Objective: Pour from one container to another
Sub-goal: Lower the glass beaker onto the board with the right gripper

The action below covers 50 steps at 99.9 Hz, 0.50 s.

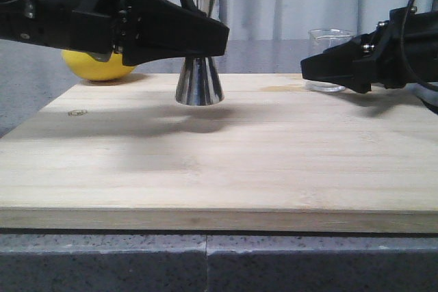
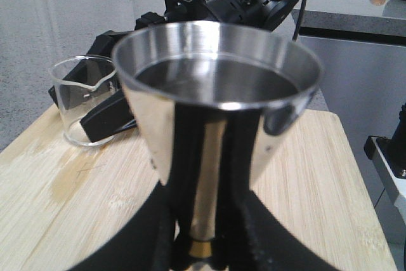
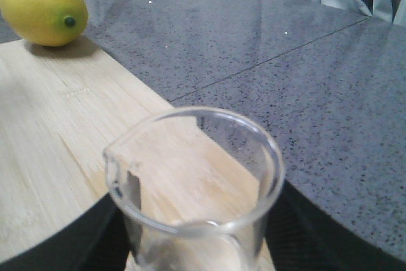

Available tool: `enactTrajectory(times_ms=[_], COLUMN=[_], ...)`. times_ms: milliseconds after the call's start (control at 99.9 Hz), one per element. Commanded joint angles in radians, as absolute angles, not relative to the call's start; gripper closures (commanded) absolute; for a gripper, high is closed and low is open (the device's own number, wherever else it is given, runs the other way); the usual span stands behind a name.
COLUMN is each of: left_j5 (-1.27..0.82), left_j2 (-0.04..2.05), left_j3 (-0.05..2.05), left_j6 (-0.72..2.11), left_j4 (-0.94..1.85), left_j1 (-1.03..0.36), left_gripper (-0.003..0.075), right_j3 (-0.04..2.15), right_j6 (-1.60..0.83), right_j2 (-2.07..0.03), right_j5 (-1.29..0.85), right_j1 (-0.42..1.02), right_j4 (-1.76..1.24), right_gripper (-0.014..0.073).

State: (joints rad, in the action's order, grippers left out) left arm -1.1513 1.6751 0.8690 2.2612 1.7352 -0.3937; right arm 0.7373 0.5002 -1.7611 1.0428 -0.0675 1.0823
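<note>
No legible text, labels, brands or nos. in any view. Beaker (image 2: 82, 99) shows no printed marks on its wall. Jigger (image 2: 216, 99): no readable engraving.

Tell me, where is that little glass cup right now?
In the front view the glass beaker stands at the board's far right edge, between the right claw's fingers, well right of the steel jigger.

A yellow lemon (image 1: 98, 66) lies on the far left corner of a pale wooden board (image 1: 219, 155), with curtains (image 1: 287, 1) behind.
</note>
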Motion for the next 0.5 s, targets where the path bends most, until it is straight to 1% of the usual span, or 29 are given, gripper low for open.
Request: enactTrajectory(times_ms=[0, 110, 330, 490], left_j5=[-1.249, -1.249, -1.249, -1.249], left_j2=[1.63, 1.63, 1.63, 1.63], left_j3=[0.897, 0.897, 0.897, 0.897], left_j6=[2.254, 2.254, 2.254, 2.254], left_j4=[1.8, 1.8, 1.8, 1.798], left_j1=[-0.401, -0.401, -0.401, -0.401], left_gripper=[0.0739, 0.0739, 0.0739, 0.0739], right_j3=[0.758, 0.758, 0.758, 0.758], right_j6=[0.49, 0.49, 0.49, 0.49], right_j2=[-1.725, -1.725, -1.725, -1.725], right_j5=[1.114, 1.127, 1.127, 1.13], right_j1=[-0.075, -0.075, -0.075, -0.075], right_j4=[1.048, 1.047, 1.027, 1.027], right_gripper=[0.0217, 0.0211, 0.01, 0.0091])
